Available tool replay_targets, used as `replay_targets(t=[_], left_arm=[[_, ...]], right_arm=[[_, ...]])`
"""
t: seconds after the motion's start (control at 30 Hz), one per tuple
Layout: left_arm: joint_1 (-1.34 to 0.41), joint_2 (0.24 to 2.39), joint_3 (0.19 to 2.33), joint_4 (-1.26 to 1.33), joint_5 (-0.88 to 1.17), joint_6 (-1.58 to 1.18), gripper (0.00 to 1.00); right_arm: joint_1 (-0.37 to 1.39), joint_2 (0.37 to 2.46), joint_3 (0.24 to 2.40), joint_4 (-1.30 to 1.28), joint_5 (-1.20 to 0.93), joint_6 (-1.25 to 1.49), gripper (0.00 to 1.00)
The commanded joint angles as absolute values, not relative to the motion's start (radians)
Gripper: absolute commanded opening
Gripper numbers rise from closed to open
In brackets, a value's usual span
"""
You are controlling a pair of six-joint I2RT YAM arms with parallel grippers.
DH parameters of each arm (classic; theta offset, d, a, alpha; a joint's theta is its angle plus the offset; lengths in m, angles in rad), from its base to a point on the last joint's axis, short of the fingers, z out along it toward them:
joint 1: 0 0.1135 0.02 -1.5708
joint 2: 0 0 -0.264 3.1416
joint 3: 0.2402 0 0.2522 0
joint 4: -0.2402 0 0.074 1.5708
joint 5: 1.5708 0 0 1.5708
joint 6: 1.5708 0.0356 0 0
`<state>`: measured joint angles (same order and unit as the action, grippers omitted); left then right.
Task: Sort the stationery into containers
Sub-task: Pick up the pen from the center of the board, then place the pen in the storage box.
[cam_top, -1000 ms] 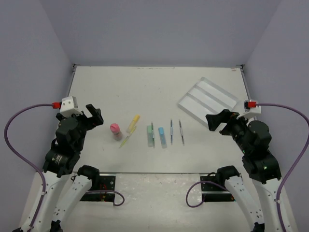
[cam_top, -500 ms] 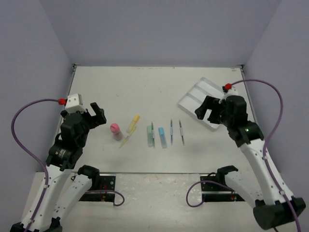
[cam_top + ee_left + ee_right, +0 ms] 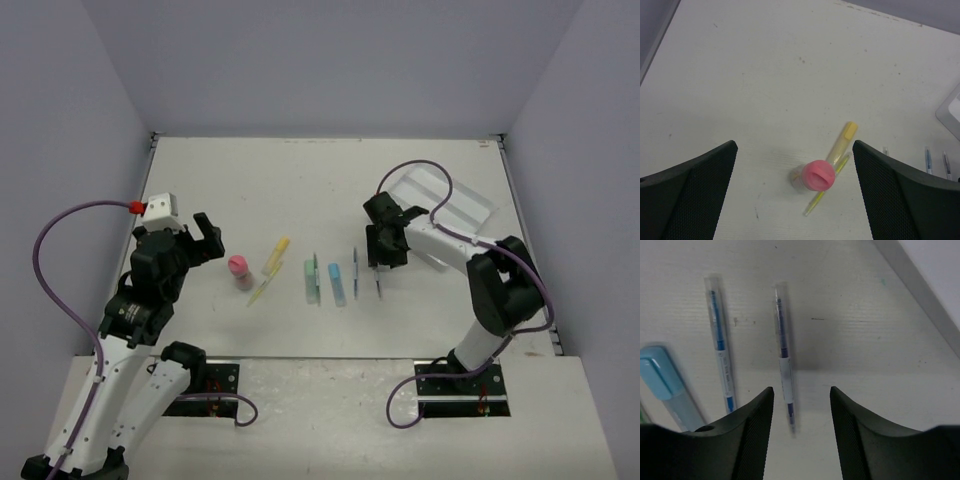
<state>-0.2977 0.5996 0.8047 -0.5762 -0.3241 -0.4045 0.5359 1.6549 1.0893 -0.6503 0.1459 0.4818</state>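
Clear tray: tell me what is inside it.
The clear tray shows empty compartments where visible; the right arm covers its near-left part, which cannot be checked.

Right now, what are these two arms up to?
The right gripper is down over the rightmost slim clear pen, jaws either side of it, not gripping. The left gripper hangs open above the pink cylinder. Every item lies on the table; the clear tray shows nothing inside.

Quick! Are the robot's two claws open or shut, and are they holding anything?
Left gripper: open, holding nothing.
Right gripper: open, fingers either side of a slim grey pen, not gripping it.
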Motion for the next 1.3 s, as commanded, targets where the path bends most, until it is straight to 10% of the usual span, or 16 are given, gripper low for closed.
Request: replay_targets(t=[0.0,0.33,0.7,1.27], left_arm=[[-0.302,0.589,0.801,-0.546,-0.302,-0.387,1.00],[-0.301,0.580,0.799,-0.541,-0.291,-0.385,1.00],[-0.301,0.576,0.799,-0.538,-0.284,-0.383,1.00],[-0.304,0.561,0.793,-0.517,-0.211,-0.373,1.00]], right_arm=[[0.545,1.729,1.117,-0.633,0.166,0.481,0.49],[0.551,1.802,1.130,-0.619,0.109,0.447,0.00],[0.531,1.585,1.311,-0.595,0.317,0.039,0.00],[0.211,2.065,1.689,-0.359,0.413,-0.732,0.00]])
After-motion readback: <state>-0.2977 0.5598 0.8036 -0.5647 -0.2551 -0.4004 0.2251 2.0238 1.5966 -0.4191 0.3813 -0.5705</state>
